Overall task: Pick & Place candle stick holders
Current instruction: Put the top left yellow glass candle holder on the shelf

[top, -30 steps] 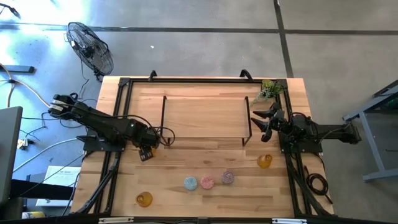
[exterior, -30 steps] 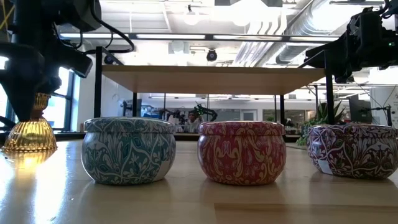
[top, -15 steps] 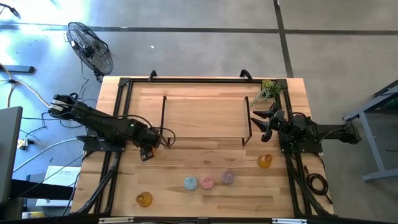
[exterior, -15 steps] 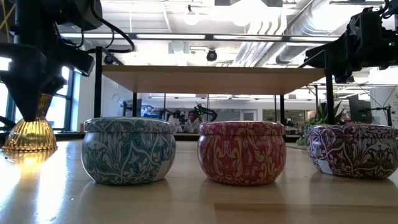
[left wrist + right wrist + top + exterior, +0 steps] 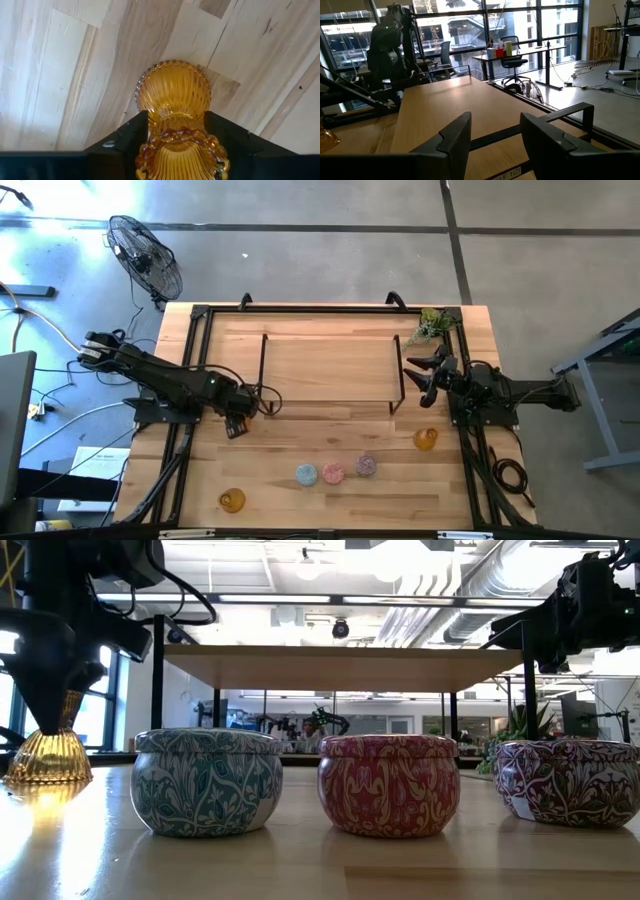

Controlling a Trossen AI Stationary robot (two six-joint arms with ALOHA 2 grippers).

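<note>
left hand (image 5: 177,132): I've got it clamped on the neck of an amber candle stick holder (image 5: 175,95), base on the worktop (image 5: 330,360)
right hand (image 5: 495,132): parted, empty, near shelf (image 5: 330,365)
pastel holders (image 5: 335,471): front row

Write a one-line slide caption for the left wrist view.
Left gripper closed around the neck of an amber glass candle stick holder standing on the wooden table.

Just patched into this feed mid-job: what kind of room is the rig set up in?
Probably an open lab or office workspace: a bare concrete floor with a standing fan, exposed ceiling ducts, and desks with an office chair by big windows.
</note>
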